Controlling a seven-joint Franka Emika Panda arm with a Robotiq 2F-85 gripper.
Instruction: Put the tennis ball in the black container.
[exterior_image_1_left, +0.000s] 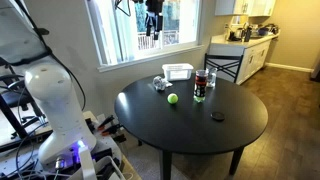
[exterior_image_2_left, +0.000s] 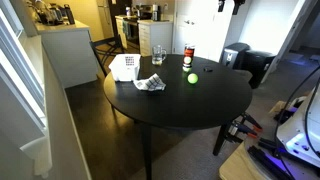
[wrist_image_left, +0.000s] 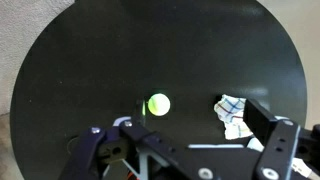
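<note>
The tennis ball (exterior_image_1_left: 172, 98) lies on the round black table (exterior_image_1_left: 240, 130), just beside the clear container (exterior_image_1_left: 200, 85), a tennis ball can with a red and black label. Both exterior views show the ball (exterior_image_2_left: 192, 78) and the can (exterior_image_2_left: 188, 58). My gripper (exterior_image_1_left: 152, 24) hangs high above the table in front of the window, far from both. In the wrist view the ball (wrist_image_left: 158, 104) sits small and far below, left of the midpoint between my open, empty fingers (wrist_image_left: 190, 122). I cannot clearly make out the can in the wrist view.
A white rectangular tub (exterior_image_1_left: 178, 72) stands at the table's back edge. A crumpled checked cloth (wrist_image_left: 234, 115) lies near it, also seen in an exterior view (exterior_image_2_left: 150, 84). A clear glass (exterior_image_2_left: 157, 55) and a flat black disc (exterior_image_1_left: 217, 116) are on the table. A chair (exterior_image_1_left: 224, 68) stands behind.
</note>
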